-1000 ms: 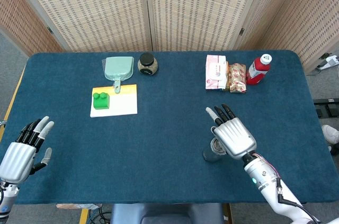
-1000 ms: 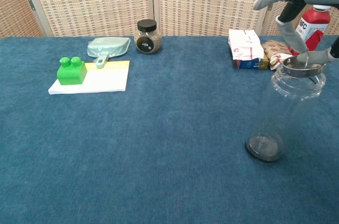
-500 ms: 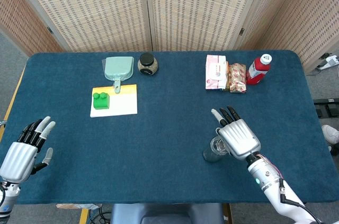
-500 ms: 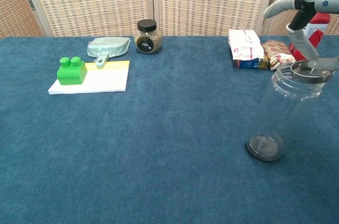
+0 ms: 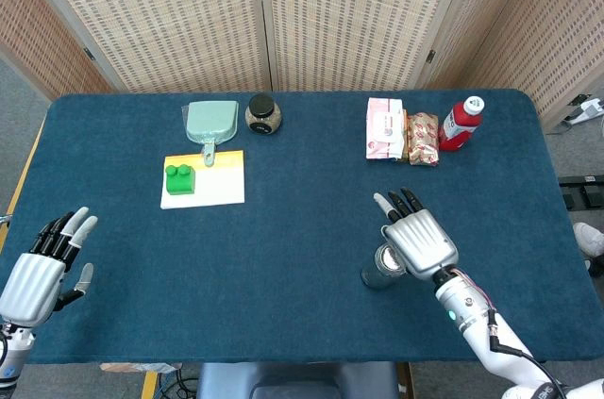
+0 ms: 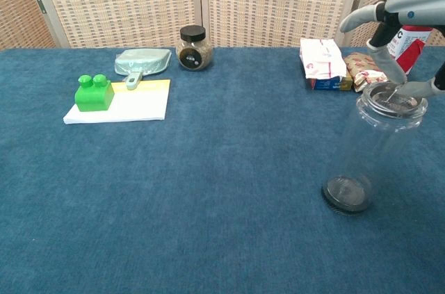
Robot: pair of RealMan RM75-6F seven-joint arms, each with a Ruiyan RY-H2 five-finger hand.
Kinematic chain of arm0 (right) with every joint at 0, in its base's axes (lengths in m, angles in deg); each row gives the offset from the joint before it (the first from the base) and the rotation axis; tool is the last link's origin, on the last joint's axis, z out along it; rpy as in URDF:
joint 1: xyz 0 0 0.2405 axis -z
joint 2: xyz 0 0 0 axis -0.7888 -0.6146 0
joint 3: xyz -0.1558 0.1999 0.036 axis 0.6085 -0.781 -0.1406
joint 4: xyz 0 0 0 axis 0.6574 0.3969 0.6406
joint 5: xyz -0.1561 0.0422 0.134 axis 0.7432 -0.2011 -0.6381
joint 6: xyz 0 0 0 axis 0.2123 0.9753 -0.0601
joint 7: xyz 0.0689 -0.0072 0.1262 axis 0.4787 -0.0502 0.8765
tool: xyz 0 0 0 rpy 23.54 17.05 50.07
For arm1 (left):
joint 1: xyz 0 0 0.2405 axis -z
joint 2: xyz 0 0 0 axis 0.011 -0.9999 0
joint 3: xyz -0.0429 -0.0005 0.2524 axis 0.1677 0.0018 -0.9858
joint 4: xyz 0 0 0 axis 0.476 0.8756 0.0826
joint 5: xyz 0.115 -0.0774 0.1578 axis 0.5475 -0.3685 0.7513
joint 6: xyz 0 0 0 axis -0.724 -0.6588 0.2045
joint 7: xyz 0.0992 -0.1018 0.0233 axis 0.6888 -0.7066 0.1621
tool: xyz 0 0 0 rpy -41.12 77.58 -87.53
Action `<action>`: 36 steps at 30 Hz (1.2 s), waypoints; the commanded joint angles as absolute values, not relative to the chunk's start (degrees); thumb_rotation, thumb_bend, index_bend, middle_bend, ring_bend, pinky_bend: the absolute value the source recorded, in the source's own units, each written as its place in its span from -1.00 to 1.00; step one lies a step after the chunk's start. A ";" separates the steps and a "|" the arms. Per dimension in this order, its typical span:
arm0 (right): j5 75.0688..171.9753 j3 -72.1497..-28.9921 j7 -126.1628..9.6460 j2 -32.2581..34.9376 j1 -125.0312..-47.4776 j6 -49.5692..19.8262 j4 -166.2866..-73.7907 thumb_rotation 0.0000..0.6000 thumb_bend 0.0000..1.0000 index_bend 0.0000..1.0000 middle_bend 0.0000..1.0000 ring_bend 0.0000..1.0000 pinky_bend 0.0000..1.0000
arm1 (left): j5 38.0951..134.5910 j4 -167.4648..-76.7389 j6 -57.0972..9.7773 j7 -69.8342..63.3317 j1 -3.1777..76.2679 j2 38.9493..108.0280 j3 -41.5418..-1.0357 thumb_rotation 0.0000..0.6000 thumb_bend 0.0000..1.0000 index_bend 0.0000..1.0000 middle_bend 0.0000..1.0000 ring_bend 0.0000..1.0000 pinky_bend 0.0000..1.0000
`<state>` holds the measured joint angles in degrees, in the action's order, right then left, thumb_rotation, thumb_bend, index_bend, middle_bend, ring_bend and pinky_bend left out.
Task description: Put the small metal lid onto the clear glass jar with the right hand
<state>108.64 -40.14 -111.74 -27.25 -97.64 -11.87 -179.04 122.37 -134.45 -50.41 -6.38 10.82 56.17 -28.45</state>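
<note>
The clear glass jar [image 6: 372, 144] stands upright at the front right of the blue table. Across its mouth lies the small metal lid [image 6: 389, 99], roughly level. My right hand [image 6: 389, 26] hovers above the jar. A finger and the thumb [image 6: 419, 88] reach down and pinch the lid's right edge. From the head view my right hand [image 5: 421, 241] covers only the right edge of the jar's mouth, and most of the mouth and lid shows. My left hand [image 5: 40, 267] stays at the front left edge, fingers apart, holding nothing.
A green block [image 5: 179, 178] sits on a white and yellow pad [image 5: 215, 182]. Behind it lie a pale green dustpan [image 5: 211, 121] and a black-lidded spice jar [image 5: 263, 115]. Snack packets [image 5: 385, 128] and a red bottle [image 5: 461, 123] stand at the back right.
My right hand shifted right, then back left over the jar. The lid went from tilted at the rim to lying level on the jar's mouth. The left hand stayed put.
</note>
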 commanded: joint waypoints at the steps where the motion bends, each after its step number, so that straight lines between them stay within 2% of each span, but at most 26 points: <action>1: 109.21 -40.19 -110.70 -27.95 -97.59 -12.37 -179.64 1.00 -0.25 0.19 -0.96 -1.00 -1.00 | 122.31 -134.47 -50.40 -6.42 10.81 56.16 -28.42 1.00 -0.02 -1.00 -0.99 -1.00 -0.79; 8: 109.54 -39.50 -110.11 -30.69 -97.46 -13.21 -180.64 1.00 -0.25 -0.21 -1.00 -1.00 -1.00 | 122.23 -134.58 -50.15 -6.12 10.88 56.19 -28.42 1.00 -0.02 -1.00 -0.99 -1.00 -0.79; 13: 108.61 -38.99 -110.69 -31.07 -97.83 -13.76 -180.64 1.00 -0.26 -0.31 -1.00 -1.00 -1.00 | 122.18 -134.63 -50.16 -6.00 10.88 56.25 -28.37 1.00 -0.02 -1.00 -0.99 -1.00 -0.79; 20: 106.09 -39.05 -112.32 -30.40 -98.76 -12.79 -180.64 1.00 -0.43 -0.47 -1.00 -1.00 -1.00 | 122.25 -134.65 -50.33 -6.47 10.86 56.09 -28.34 1.00 -0.01 -1.00 -0.99 -1.00 -0.79; 27: 107.65 -39.32 -110.51 -30.88 -98.44 -12.78 -180.64 1.00 -0.48 -0.52 -1.00 -1.00 -1.00 | 122.29 -134.69 -50.32 -6.63 10.89 56.04 -28.34 1.00 -0.01 -1.00 -0.99 -1.00 -0.79; 36: 120.74 -39.11 -98.35 -38.02 -93.56 -15.51 -180.64 1.00 -0.50 -0.53 -1.00 -1.00 -1.00 | 121.97 -134.42 -49.81 -5.89 11.07 56.41 -28.22 1.00 -0.01 -1.00 -0.99 -1.00 -0.79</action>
<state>116.78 -39.31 -101.94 -35.24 -95.53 -14.50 -180.64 122.00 -134.45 -49.84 -5.92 11.06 56.38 -28.24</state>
